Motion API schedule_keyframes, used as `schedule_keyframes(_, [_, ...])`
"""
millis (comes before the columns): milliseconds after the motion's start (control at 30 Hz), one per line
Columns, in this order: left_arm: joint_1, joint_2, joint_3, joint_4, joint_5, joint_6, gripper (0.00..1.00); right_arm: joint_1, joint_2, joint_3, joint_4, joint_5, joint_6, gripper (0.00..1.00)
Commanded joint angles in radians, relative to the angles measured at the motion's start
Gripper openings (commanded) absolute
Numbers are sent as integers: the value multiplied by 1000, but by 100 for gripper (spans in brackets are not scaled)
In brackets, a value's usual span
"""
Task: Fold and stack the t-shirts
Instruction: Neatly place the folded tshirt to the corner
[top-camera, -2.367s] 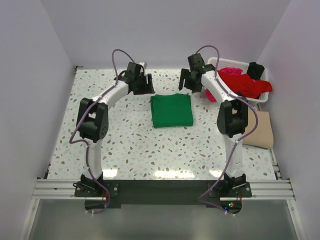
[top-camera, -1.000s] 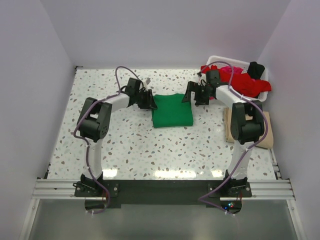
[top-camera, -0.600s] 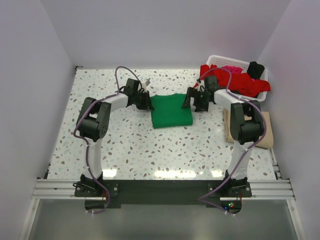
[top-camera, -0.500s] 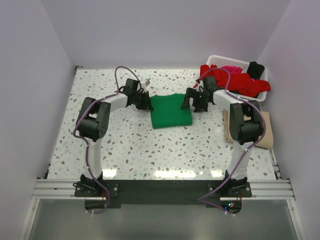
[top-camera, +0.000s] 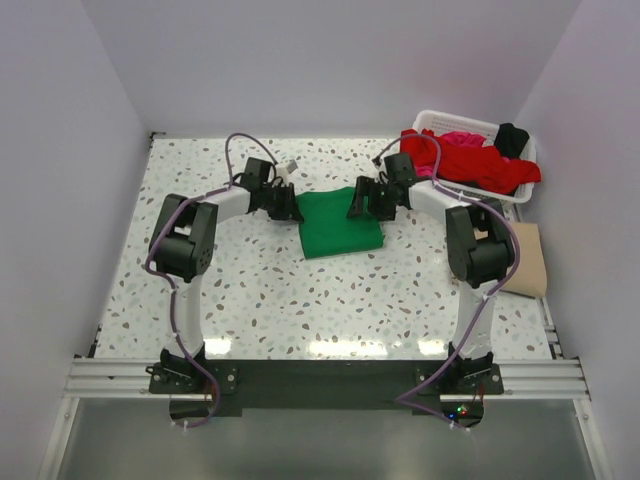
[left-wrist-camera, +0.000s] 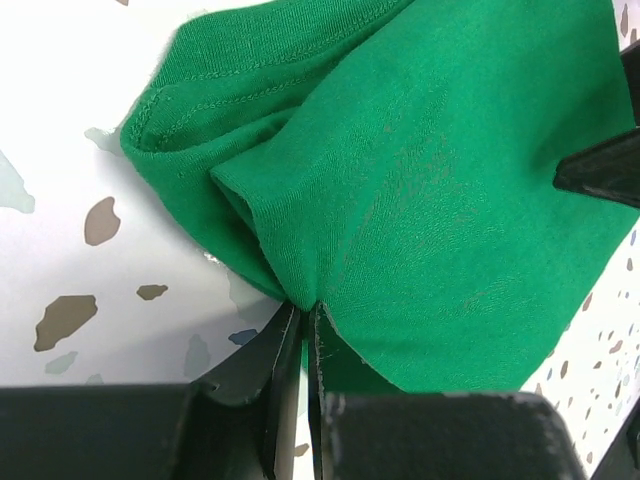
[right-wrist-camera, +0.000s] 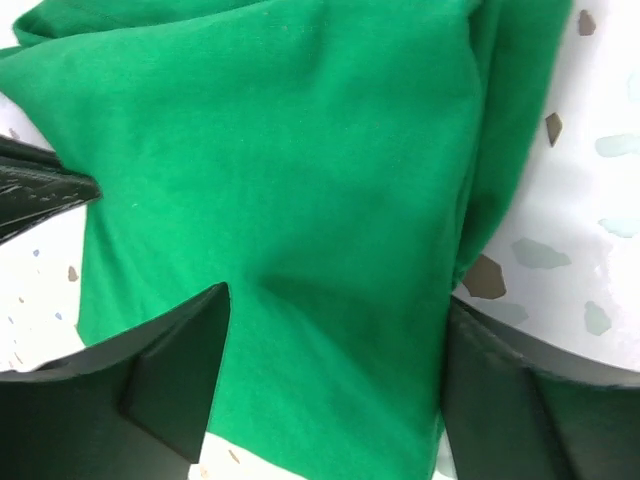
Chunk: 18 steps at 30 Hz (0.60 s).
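Green t-shirt (top-camera: 341, 228): rumpled folded square, corners bunched.

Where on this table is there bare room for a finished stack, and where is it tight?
Widest bare patch: the near table between the arm bases and the green t-shirt. Also the far-left corner beyond the left arm. Crowded: around the shirt, with left claw and right claw at it, and the right edge with basket and tan t-shirt.

The surface (top-camera: 250, 290) is white with small brown and grey flecks, and soft light reflects near its front edge. Plain pale lilac walls (top-camera: 320, 70) close it at the back and both sides. An aluminium rail (top-camera: 110, 376) runs along the near edge.
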Motion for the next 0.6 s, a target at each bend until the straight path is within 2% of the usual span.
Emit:
schedule_keyframes(0, [13,27,-36,-64,-31,46,10,10,77,-23,-56,73,8,76])
schedule_keyframes(100, [13,18,-44,-57,-31,47,10,13,90,-17,-53,96,14,68])
schedule_keyframes(233, [13,16,-45,-54,-25,43,11,20,120,23,-74,97,10,47])
schedule_keyframes(333, [13,12,-47,-52,-19,35,17,22,134,41,-77,76,8,33])
schedule_keyframes(367, [13,10,-45,-49,-19,32,22,22,136,43,-80,70,8,29])
schedule_keyframes(400, [13,7,-44,-48,-18,29,25,22,136,48,-82,65,6,17])
schedule_keyframes(467, [13,-6,-36,-47,-13,18,31,21,127,52,-100,71,2,5])
schedule_keyframes(500, [13,-13,-35,-46,-13,15,32,22,120,57,-114,83,-10,0])
schedule_keyframes(567, [13,-36,-24,-52,-21,1,39,24,91,60,-139,109,-26,0])
